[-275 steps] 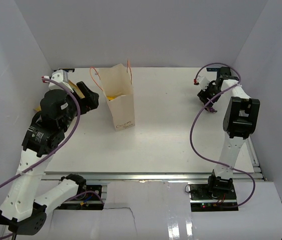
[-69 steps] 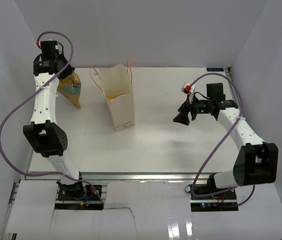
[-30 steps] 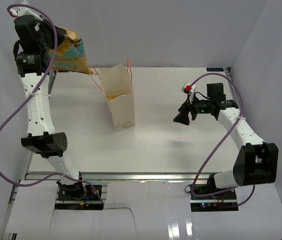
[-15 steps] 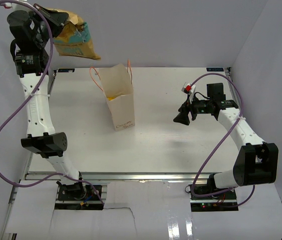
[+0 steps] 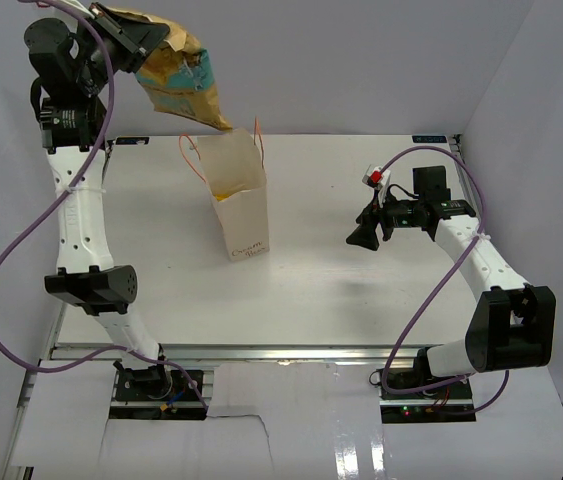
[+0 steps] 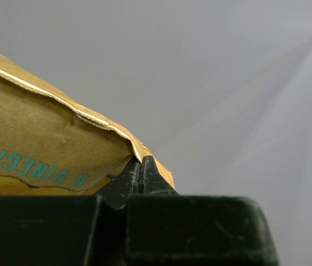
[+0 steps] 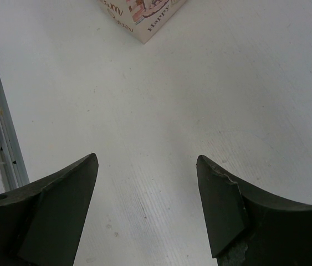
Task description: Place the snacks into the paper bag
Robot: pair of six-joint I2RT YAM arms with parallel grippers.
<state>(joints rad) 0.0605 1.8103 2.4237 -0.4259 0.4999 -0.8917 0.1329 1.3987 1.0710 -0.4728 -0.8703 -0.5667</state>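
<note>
In my left wrist view the chip bag (image 6: pixel 39 144) runs off the left edge and drops behind the left gripper (image 6: pixel 142 167). My right wrist view catches only a bottom corner of the paper bag (image 7: pixel 144 15). From above, its lettering (image 5: pixel 249 250) is too small to read.

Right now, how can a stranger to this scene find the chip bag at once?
On the white table stands a tall cream paper bag with orange-red cord handles. Just up-left of it in the top view, the left arm's shut fingers hold the chip bag in the air. It is crinkly orange-yellow with a teal patch, the only thing held aloft.
</note>
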